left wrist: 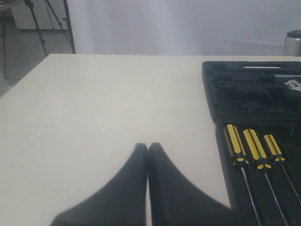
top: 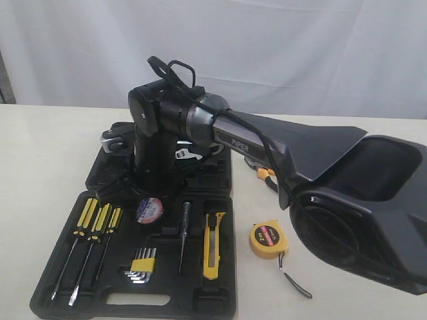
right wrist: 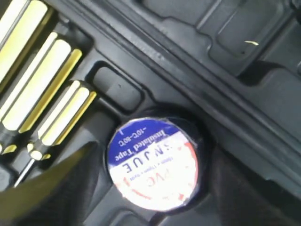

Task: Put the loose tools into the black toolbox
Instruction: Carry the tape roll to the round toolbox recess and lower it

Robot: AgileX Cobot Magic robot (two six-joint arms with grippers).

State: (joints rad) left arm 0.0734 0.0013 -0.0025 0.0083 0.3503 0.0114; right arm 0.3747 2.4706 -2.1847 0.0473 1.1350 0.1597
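In toolbox [top: 200,301]: tape roll [top: 149,210], knife [top: 213,245]; tape measure [top: 268,240] beside, right.

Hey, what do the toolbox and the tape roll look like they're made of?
Toolbox: most likely moulded black plastic with a matte finish, judging by its shaped recesses. Tape roll: probably PVC with a glossy face, since "PVC" and "Insulated Tape" are printed on it.

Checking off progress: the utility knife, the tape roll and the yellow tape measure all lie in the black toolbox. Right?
Not the tape measure: the exterior view shows it on the table beside the toolbox. The utility knife and tape roll do lie in it.
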